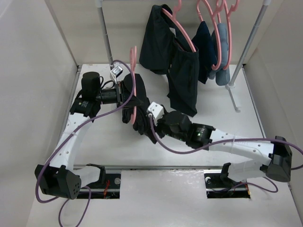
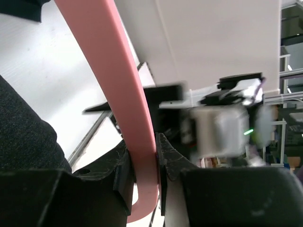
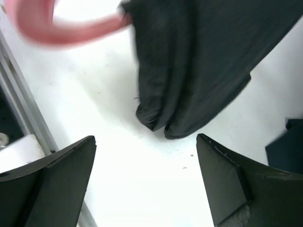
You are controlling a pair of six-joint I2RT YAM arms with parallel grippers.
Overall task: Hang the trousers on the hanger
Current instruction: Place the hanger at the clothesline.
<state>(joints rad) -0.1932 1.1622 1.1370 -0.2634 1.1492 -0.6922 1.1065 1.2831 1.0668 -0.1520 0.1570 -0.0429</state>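
Observation:
The black trousers (image 1: pixel 138 106) hang folded over the pink hanger (image 1: pixel 134 57), whose hook points toward the back. My left gripper (image 1: pixel 127 92) is shut on the hanger; in the left wrist view both pads clamp the pink bar (image 2: pixel 129 104) at the gripper (image 2: pixel 144 175), with trouser fabric (image 2: pixel 23 137) at the left. My right gripper (image 1: pixel 147 122) is open and empty just right of the trousers. In the right wrist view the gripper (image 3: pixel 147 184) faces the trousers' lower ends (image 3: pixel 199 66), which hang above the table, and a blurred part of the hanger (image 3: pixel 61 28) shows.
A clothes rack stands at the back on two poles (image 1: pixel 106 40) (image 1: pixel 248 47). On it hang a long black garment (image 1: pixel 177 66), a navy garment (image 1: pixel 206 45) and a light-blue garment (image 1: pixel 221 49) on pink hangers. Side walls enclose the table (image 1: pixel 227 123).

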